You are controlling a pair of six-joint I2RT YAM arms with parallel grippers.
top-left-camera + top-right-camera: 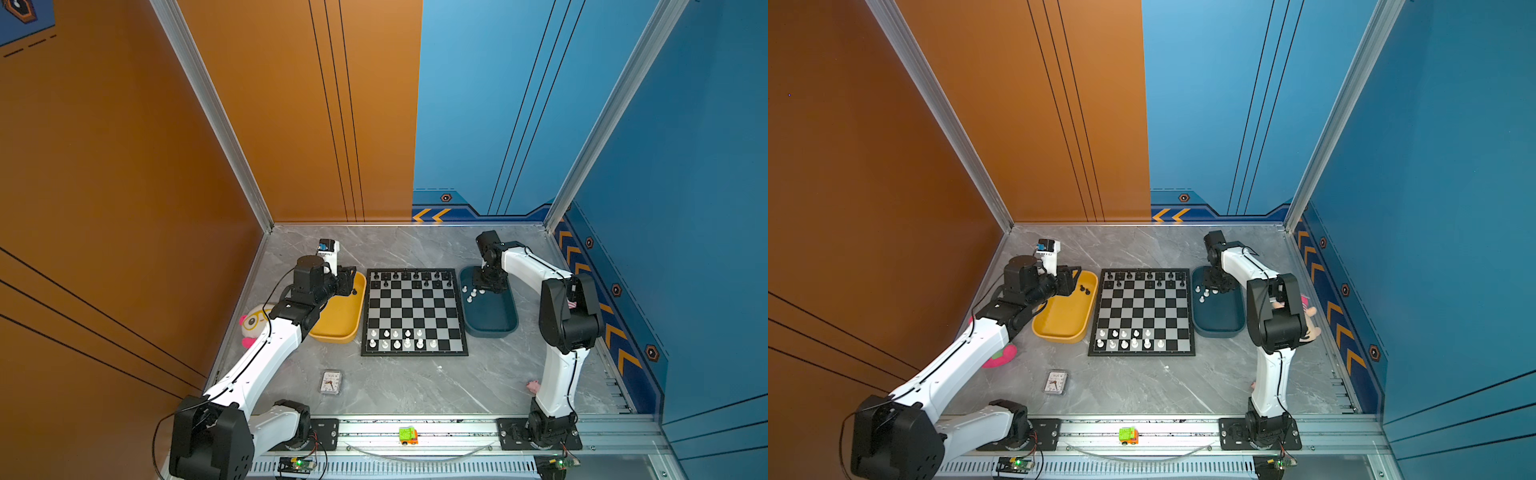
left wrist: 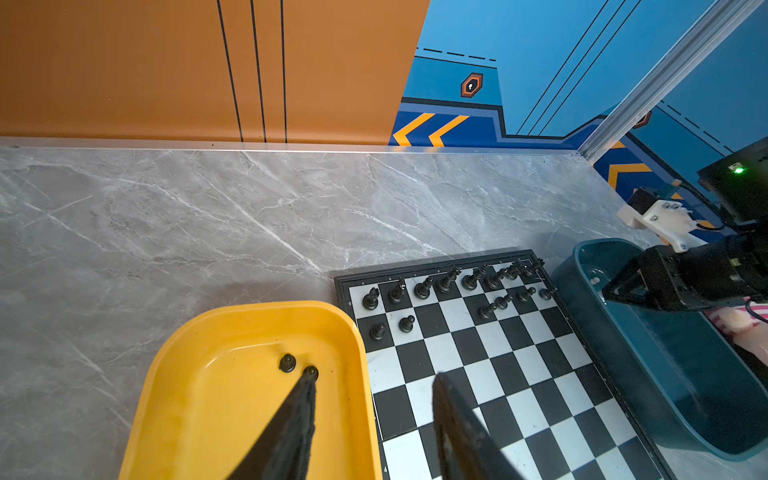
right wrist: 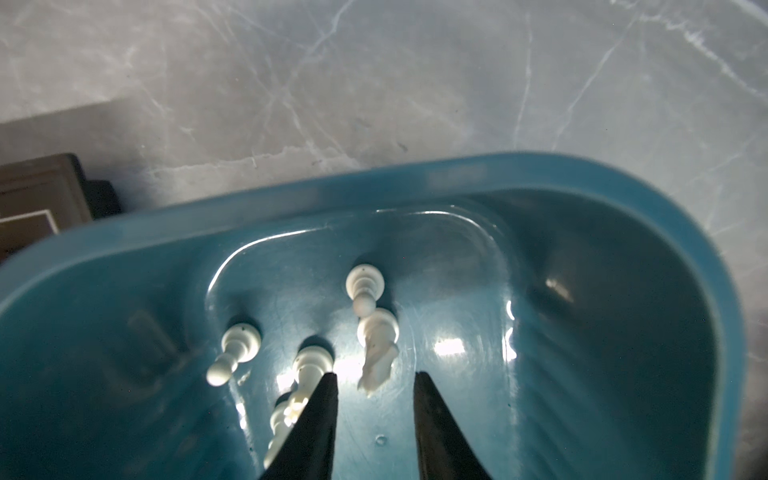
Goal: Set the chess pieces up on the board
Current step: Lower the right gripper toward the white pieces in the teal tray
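The board [image 1: 415, 308] [image 1: 1144, 309] lies mid-table. Black chess pieces [image 1: 411, 279] fill its far rows and white ones [image 1: 399, 338] stand in its near rows. Two black pawns [image 2: 297, 366] sit in the yellow tray [image 2: 232, 407]. My left gripper [image 2: 373, 377] hovers open over that tray's board-side rim, holding nothing. My right gripper [image 3: 375, 375] is down in the teal tray [image 3: 602, 316], open. A white knight [image 3: 376, 349] lies with its end just ahead of the gap between the fingers. Several other white pieces [image 3: 235, 347] lie beside it, one partly behind a finger.
The yellow tray [image 1: 340, 322] flanks the board's left side and the teal tray [image 1: 492, 318] its right. A small clock [image 1: 331, 381] lies near the front left. A plush toy [image 1: 252, 324] sits under the left arm and a pink pig [image 1: 532, 386] by the right arm. A green toy car [image 1: 408, 435] rests on the front rail.
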